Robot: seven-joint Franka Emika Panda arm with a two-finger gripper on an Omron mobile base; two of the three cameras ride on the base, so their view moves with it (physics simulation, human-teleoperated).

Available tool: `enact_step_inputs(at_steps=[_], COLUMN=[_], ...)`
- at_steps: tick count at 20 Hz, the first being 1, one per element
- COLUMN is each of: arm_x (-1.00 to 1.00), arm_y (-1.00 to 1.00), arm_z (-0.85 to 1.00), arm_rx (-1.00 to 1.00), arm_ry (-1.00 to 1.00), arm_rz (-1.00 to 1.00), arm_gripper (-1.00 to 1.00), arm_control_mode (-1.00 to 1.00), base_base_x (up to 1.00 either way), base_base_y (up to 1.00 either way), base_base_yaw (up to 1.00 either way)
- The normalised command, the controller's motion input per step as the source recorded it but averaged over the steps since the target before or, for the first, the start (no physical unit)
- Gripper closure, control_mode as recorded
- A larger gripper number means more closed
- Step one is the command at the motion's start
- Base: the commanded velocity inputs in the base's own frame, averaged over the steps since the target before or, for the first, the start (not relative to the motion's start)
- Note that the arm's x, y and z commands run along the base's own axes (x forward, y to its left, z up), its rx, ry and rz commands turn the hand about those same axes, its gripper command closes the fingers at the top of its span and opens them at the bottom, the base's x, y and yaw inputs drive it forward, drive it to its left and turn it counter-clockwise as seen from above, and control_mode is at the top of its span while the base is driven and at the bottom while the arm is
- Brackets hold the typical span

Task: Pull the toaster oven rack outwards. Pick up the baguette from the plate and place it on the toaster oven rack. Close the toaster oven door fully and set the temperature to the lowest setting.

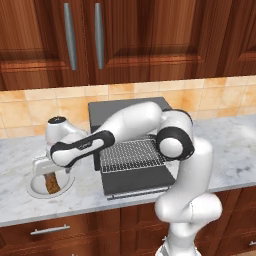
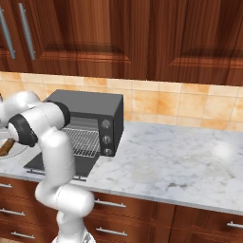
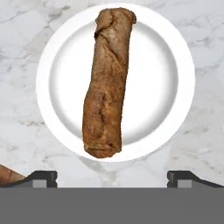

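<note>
The boxy dark grey toaster oven (image 1: 127,112) sits against the tiled wall on the marble counter (image 2: 180,161), its tinted-glass drop-down door (image 1: 135,184) lying flat and open toward the room, and the silver wire rack (image 1: 131,155) drawn out over it, so the pulling-out part looks done and there is a ready landing place for the bread. To the oven's left rests the round white plate (image 3: 175,74), and on it lies the short brown rough-crusted baguette (image 3: 107,83), stretched almost from rim to rim. The white arm reaches across the front of the oven and hangs its two-finger gripper (image 1: 51,172) directly above the plate. Its jaws stand wide apart and empty. In the hand view the two dark fingertips (image 3: 43,178) sit to either side of the loaf's long axis, which I take as lining up to close across the narrow width rather than the length. It appears to be the approach before picking up; the loaf is not yet touched, as far as I can tell.
</note>
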Motion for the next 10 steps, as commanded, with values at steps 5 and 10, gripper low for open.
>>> enact_step_inputs(at_steps=[5, 10], arm_x=[0.17, 0.16], arm_y=[0.05, 0.0], arm_z=[-0.25, -0.23], arm_rx=[0.0, 0.0], arm_ry=[-0.09, -0.04], arm_rz=[0.0, 0.0], arm_gripper=[-1.0, -1.0], arm_control_mode=[-1.0, -1.0], base_base_x=[0.0, 0.0], base_base_y=[0.0, 0.0], base_base_yaw=[0.0, 0.0])
